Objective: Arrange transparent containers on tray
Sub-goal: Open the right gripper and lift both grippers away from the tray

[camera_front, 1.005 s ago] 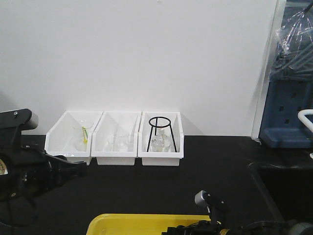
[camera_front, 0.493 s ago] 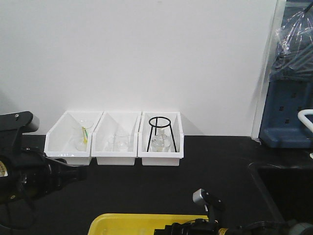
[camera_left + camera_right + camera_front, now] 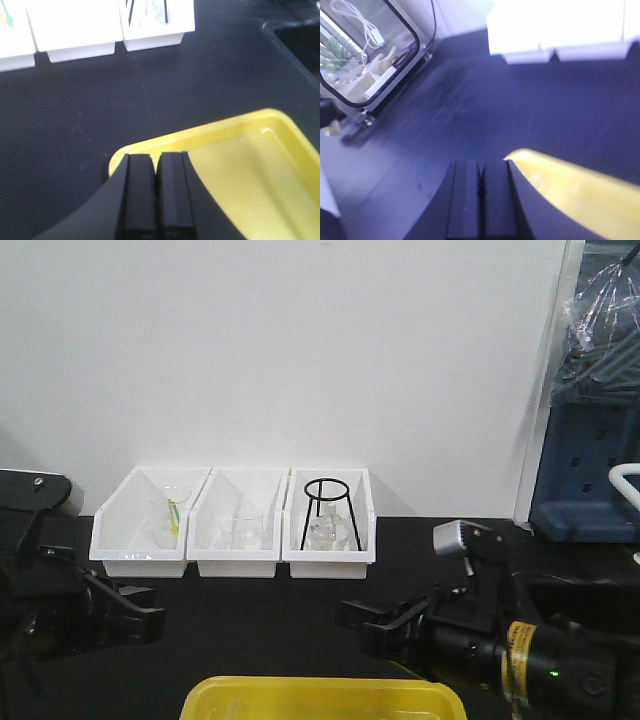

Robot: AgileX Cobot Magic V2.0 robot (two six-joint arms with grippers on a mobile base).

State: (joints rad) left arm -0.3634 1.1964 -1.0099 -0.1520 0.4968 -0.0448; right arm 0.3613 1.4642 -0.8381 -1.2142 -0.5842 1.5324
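Both pincers closed and empty; you have no clear sight of the test tubes.

Left pincer (image 3: 152, 197) and right pincer (image 3: 480, 200): pads pressed together, nothing between them, both hanging by the yellow tray (image 3: 320, 695) at bottom centre of the front view. The tubes don't resolve in any view: the tray floor shows only faint glare, so you can't call their position, heading or long axis. Judgement: thin glass, light, rigid, slick, breakable, prone to rolling. Take each at mid-length across its long axis, gentle squeeze. White bins (image 3: 235, 525) at centre frame hold other glassware and a black ring stand (image 3: 328, 510) on the worktop (image 3: 300, 615).
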